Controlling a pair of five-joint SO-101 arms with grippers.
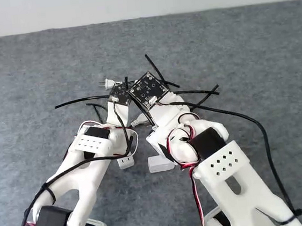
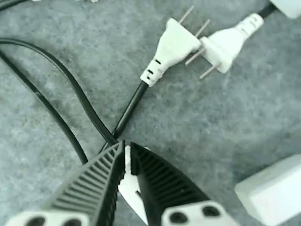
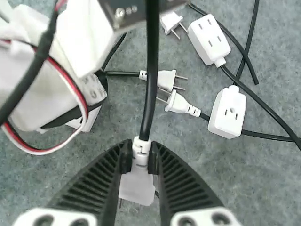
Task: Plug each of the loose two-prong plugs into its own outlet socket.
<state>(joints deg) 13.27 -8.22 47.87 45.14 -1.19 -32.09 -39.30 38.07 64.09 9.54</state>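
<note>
The left arm (image 1: 89, 168) and right arm (image 1: 224, 164) lean over the grey carpet (image 1: 252, 48), wrists bent down side by side above the pair of plugs (image 3: 164, 79) lying prong to prong. Two outlet blocks, a two-socket one (image 3: 209, 40) and a single one (image 3: 228, 113), lie just beside that pair. Near it, the right gripper (image 3: 139, 147) clamps a third plug (image 3: 136, 183) and the left gripper (image 2: 126, 148) pinches a white piece (image 2: 127, 184). A fourth plug (image 3: 169, 21) lies farther off.
</note>
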